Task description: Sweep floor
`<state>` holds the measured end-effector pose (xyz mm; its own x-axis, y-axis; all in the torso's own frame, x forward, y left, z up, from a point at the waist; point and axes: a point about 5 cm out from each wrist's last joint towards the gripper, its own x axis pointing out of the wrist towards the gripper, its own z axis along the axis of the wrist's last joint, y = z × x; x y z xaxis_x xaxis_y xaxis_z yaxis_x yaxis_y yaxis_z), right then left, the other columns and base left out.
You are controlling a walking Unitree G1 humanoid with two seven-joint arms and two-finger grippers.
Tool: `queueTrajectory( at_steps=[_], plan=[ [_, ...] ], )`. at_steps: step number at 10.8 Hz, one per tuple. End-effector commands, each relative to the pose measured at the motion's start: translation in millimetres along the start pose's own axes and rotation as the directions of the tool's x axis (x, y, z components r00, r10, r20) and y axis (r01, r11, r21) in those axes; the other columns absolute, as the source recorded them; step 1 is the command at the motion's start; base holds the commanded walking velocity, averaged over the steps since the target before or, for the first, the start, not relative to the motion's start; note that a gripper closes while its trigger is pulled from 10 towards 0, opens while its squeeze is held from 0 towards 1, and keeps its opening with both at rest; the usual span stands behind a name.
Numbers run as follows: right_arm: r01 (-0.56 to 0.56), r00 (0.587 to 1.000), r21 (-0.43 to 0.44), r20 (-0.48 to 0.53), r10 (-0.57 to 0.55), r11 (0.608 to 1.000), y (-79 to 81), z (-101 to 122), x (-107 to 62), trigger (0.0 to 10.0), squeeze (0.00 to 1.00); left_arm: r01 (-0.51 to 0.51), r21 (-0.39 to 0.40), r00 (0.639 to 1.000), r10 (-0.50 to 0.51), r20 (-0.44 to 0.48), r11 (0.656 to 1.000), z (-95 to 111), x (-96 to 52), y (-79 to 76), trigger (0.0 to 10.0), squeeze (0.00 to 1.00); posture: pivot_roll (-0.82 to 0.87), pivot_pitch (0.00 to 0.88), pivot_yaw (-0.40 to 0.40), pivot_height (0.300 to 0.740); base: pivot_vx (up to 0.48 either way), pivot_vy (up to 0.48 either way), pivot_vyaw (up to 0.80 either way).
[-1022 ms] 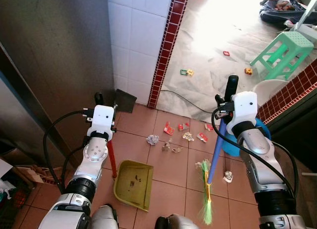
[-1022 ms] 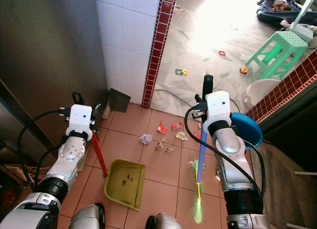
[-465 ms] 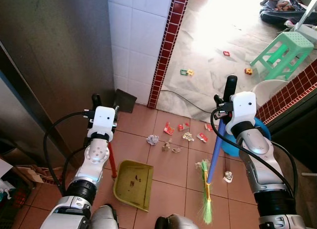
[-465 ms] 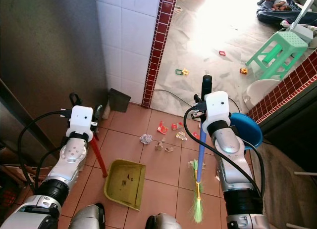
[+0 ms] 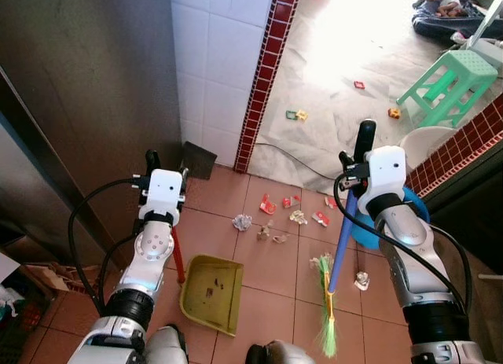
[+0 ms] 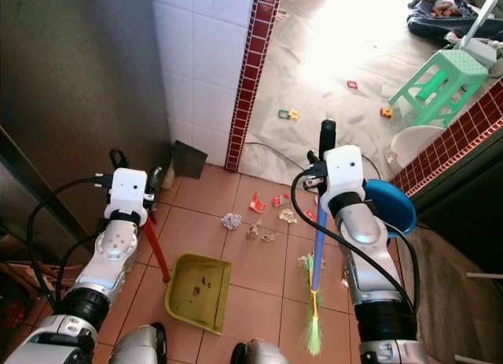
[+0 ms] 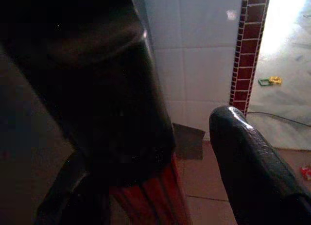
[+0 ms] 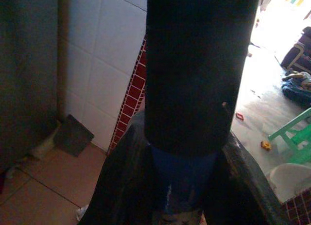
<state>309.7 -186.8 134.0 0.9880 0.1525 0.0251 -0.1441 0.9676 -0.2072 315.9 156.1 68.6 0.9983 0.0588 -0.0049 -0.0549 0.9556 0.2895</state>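
Little moved since a second ago, left tool (image 5: 151, 161) nudged slightly toward the wall, open around red dustpan handle (image 5: 178, 256), dustpan (image 5: 211, 292) flat on floor (image 5: 271, 262), right tool (image 5: 356, 148) clenched on broom (image 5: 332, 277), bristles down beside paper scraps (image 5: 277, 218)

floor tiles (image 5: 275, 262): matt terracotta ceramic
wall tiles (image 5: 212, 57): glossy white ceramic
dustpan (image 5: 211, 293): smooth yellow-green plastic
stool (image 5: 449, 81): green plastic
scraps (image 5: 242, 221): crumpled paper
arms (image 5: 153, 250): silvery metal
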Motion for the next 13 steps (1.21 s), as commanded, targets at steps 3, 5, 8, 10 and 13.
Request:
queueTrajectory(
  at_steps=[3, 5, 8, 10, 13],
  plan=[
    [0.002, 1.0, -0.032, 0.024, -0.001, 0.999, -5.5, 7, 2.2, 10.0, 0.0, 0.016, -0.008, 1.0, -0.016, -0.013, 1.0, -2, -5.7, -5.0, 10.0, 0.0, -0.1, 0.097, -0.189, 0.74, 0.0, 0.0, 0.0],
    [-0.001, 1.0, -0.033, 0.024, 0.002, 0.999, -5.8, 6, 2.6, 10.0, 0.0, 0.017, -0.002, 1.0, -0.017, 0.005, 1.0, 3, -5.5, -1.5, 0.5, 0.0, -0.1, 0.093, -0.19, 0.74, 0.0, 0.0, 0.0],
    [-0.007, 1.0, -0.032, 0.024, 0.007, 0.999, -4.0, 6, 3.6, 10.0, 0.0, 0.018, -0.002, 1.0, -0.018, 0.019, 1.0, 8, -4.2, 0.1, 4.0, 0.0, -0.1, 0.09, -0.191, 0.74, 0.0, 0.0, 0.0],
    [-0.004, 1.0, -0.034, 0.025, 0.005, 0.999, -5.5, 7, 4.3, 10.0, 0.0, 0.032, -0.01, 0.999, -0.032, 0.009, 0.999, 6, -5.2, -1.0, 0.0, 0.0, -0.1, 0.09, -0.19, 0.74, 0.0, 0.0, 0.0],
    [-0.004, 1.0, -0.033, 0.025, 0.005, 0.999, -4.6, 6, 4.1, 10.0, 0.0, 0.041, -0.011, 0.999, -0.041, 0.004, 0.999, 6, -5.2, -1.1, 0.0, 0.0, -0.1, 0.09, -0.188, 0.74, 0.0, 0.0, 0.0]
  ],
)
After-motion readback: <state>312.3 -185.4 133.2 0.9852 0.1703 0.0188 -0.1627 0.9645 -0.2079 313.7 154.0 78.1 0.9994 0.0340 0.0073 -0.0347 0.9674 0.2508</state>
